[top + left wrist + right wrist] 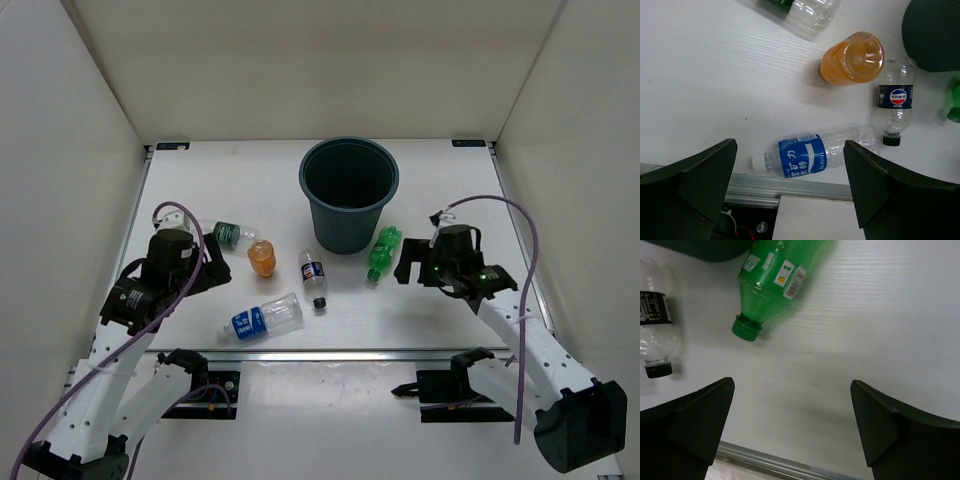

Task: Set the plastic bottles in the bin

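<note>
Bottle, all-green plastic [772,277], just beside round teal-grey bin [348,225], cap away from nearer right gripper [792,390], jaws wide, empty.

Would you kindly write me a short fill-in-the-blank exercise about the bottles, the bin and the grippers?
1. ____ plastic bottles are on the table, none inside the bin.
2. The bottle nearest the right gripper is all ____.
3. The left gripper and the right one both have their jaws ____.
4. The blue-labelled bottle lies on its ____.
Missing words: five; green; open; side.
</note>
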`<control>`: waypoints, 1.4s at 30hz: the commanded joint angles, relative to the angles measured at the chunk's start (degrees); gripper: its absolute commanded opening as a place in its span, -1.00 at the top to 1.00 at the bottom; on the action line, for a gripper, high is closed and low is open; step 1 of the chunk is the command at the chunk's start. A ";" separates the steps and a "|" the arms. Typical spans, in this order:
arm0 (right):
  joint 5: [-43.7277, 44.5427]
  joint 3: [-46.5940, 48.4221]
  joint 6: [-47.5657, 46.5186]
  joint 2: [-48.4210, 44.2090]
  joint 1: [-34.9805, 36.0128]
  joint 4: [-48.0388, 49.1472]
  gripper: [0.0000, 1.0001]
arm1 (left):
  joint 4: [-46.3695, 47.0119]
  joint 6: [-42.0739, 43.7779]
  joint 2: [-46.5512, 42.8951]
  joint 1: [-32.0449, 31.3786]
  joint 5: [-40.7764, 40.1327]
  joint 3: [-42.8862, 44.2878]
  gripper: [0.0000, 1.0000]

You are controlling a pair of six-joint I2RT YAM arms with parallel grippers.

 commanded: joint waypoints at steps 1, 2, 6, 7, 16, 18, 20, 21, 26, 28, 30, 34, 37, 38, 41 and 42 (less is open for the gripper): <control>-1.79 -5.00 6.77 1.45 3.91 12.22 -0.98 | 5.23 1.08 1.50 -0.42 3.49 -1.46 -0.98; -2.67 -7.99 9.83 1.62 4.01 17.30 -0.98 | 6.20 1.34 1.68 -0.77 3.67 -2.17 -0.97; 4.33 -10.74 14.34 5.39 4.62 28.23 -0.99 | 6.12 1.35 1.16 -0.68 4.29 -3.58 -0.98; 6.96 -9.52 13.56 7.06 4.36 28.94 -0.98 | 5.42 1.43 1.07 -0.60 4.12 -3.58 -0.97; 8.22 -6.53 14.69 19.36 4.18 41.51 -0.98 | 2.78 1.25 -1.66 -0.07 0.87 -4.37 -0.98; 9.44 -4.51 14.96 22.26 5.32 41.87 -0.98 | 2.78 1.52 -0.87 0.02 0.87 -4.89 -0.96; 10.49 -3.71 14.69 24.73 5.94 43.71 -0.96 | 3.22 0.91 -0.95 -0.07 1.48 -5.77 -0.97; 11.72 -3.10 15.48 26.31 6.46 43.72 -0.94 | 2.87 0.64 -0.96 -0.24 1.39 -5.60 -0.98; 17.70 -3.27 18.12 29.48 9.19 42.66 -0.81 | 1.99 0.37 -1.48 0.45 -0.18 -4.81 -0.98; 18.93 -3.53 19.60 30.10 9.11 42.14 -0.79 | 1.20 0.20 -1.57 0.63 -1.15 -4.37 -0.98; 18.94 -4.15 20.92 30.97 8.67 42.31 -0.80 | 0.76 0.38 -0.96 0.63 -2.12 -3.58 -0.97; 17.27 -3.54 21.99 34.74 7.17 40.91 -0.71 | 0.23 0.29 -0.25 0.63 -2.57 -1.74 -0.97; 17.36 -2.30 21.99 35.72 7.17 40.38 -0.34 | -0.03 0.55 0.27 0.81 -2.65 0.46 -0.98; 17.79 -2.39 22.42 35.29 7.43 40.46 -0.28 | 0.05 0.46 0.36 0.55 -2.48 1.07 -0.95; 19.89 -3.00 21.38 31.70 7.96 40.03 0.25 | 0.49 0.73 0.10 0.63 -2.30 1.34 -0.96; 21.21 -2.92 20.50 30.90 7.96 38.89 0.36 | 0.67 0.73 -0.07 0.55 -2.30 1.34 -0.97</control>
